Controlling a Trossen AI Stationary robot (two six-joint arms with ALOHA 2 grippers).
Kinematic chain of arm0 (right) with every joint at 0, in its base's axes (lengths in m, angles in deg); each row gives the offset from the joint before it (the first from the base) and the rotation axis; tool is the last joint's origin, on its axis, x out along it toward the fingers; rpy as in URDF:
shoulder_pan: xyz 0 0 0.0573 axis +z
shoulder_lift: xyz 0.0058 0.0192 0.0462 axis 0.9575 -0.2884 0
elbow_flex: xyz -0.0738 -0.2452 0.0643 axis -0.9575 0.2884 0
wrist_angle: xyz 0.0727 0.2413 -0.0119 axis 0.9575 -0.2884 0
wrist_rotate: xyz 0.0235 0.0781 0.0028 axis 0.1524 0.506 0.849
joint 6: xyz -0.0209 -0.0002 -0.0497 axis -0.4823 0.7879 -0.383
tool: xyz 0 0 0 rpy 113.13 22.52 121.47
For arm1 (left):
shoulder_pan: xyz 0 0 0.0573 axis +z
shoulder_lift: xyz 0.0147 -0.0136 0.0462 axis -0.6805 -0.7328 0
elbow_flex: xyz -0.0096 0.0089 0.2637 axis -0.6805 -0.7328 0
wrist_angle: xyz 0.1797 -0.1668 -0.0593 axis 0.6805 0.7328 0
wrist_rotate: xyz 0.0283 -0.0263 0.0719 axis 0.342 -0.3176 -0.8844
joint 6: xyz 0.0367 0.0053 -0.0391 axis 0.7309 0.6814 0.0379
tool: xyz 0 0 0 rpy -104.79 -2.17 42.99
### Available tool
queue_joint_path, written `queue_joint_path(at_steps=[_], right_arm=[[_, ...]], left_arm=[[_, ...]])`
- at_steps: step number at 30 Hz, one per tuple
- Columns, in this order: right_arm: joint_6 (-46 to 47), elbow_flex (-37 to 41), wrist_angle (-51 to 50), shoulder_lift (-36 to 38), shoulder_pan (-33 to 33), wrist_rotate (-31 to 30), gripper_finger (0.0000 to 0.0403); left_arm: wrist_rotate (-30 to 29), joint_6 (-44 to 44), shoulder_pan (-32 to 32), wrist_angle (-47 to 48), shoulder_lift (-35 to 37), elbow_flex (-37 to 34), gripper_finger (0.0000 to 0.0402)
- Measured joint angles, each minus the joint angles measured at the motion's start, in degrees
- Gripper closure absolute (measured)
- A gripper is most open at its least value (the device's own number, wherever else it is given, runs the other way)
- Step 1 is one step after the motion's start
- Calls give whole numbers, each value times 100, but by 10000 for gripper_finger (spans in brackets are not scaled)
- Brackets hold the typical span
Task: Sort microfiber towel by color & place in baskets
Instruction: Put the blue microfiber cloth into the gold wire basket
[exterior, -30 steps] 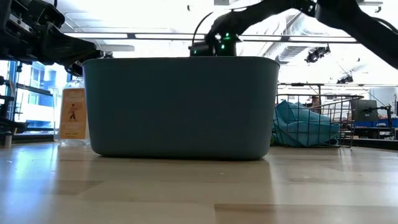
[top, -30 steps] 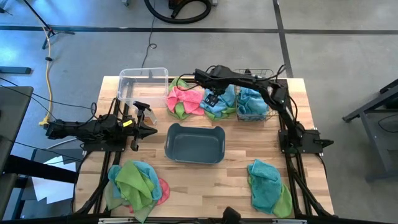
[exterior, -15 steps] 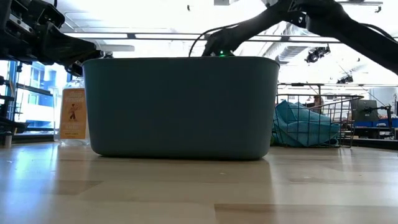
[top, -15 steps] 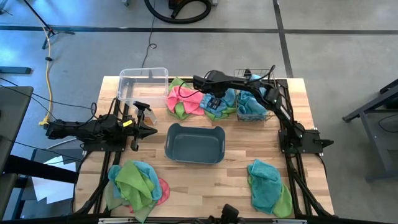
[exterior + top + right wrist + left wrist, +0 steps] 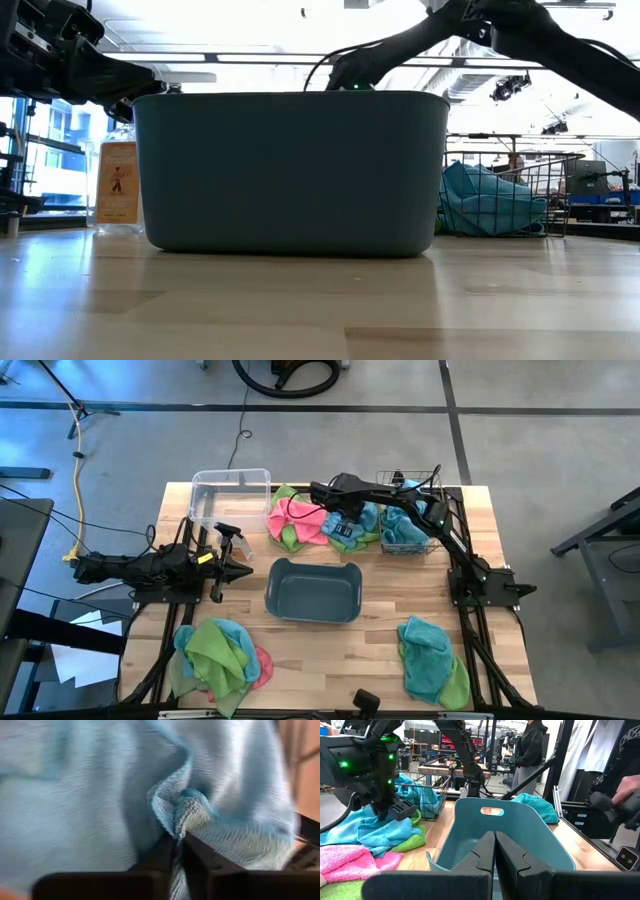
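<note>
At the table's far side lies a pile of pink, green and blue microfiber towels (image 5: 305, 520). My right gripper (image 5: 343, 530) points steeply down into its blue towel (image 5: 100, 795) and is shut on it. The clear bin (image 5: 230, 495) stands left of the pile. The wire-mesh basket (image 5: 408, 528) stands to its right with a blue towel inside. The grey-blue tub (image 5: 313, 590) stands at mid-table. My left gripper (image 5: 495, 851) is shut on nothing and waits level at the table's left side, pointing at the tub. My right gripper pinches a raised fold of the blue towel (image 5: 181, 815) between its two fingers (image 5: 165, 851). It comes from above, slanting steeply down. The rest of the towel lies spread on the pile around the fingers, slack.
Two more towel piles lie near the front edge, one at the left (image 5: 215, 655) and one at the right (image 5: 430, 660). A bottle (image 5: 118, 185) shows behind the tub in the low view. A person (image 5: 530, 745) stands beyond the table.
My right gripper has sunk a little onto the blue towel in the far pile and has rolled slightly. The towels and baskets lie as before.
</note>
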Motion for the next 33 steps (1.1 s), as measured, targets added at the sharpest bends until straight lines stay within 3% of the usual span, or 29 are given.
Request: queue_joint_path(at_steps=[3,14,21,26,33], right_arm=[[-60,4,0,133,50,340,381],[-291,4,286,1496,100,379,397],[-273,4,1162,2555,71,1110,401],[-245,4,1759,3249,142,1215,402],[-229,4,2318,4079,146,1810,402]], left_arm=[[1,0,1,-1,1,-1,401],[2,0,1,-2,2,0,401],[2,1,1,-1,0,0,402],[0,0,1,-2,0,0,401],[2,0,1,-1,0,0,402]])
